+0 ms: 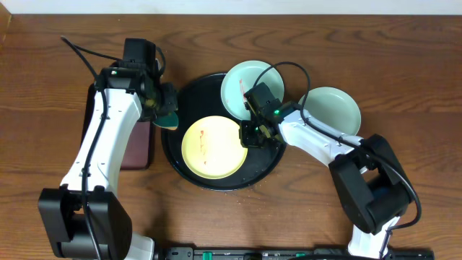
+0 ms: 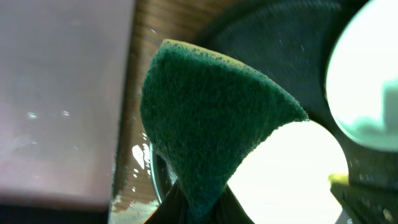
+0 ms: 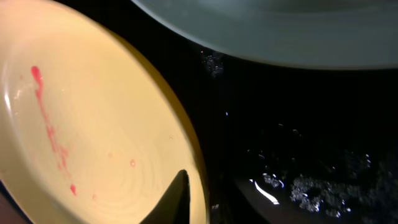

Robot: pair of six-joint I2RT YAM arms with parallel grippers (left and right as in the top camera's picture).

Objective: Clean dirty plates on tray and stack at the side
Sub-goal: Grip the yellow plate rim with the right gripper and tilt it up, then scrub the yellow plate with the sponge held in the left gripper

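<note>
Yellow plate has thin red smears and sits in the black tray. Left claw pinches a green sponge; can't tell the right claw's grip.

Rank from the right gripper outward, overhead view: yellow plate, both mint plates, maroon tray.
1. Yellow plate, right at the right gripper.
2. Left mint plate, on the black tray, just beyond.
3. Right mint plate, on the table.
4. Maroon tray, far left.

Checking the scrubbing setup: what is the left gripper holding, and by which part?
The green sponge, pinched at its narrow lower end by the left gripper.
</note>
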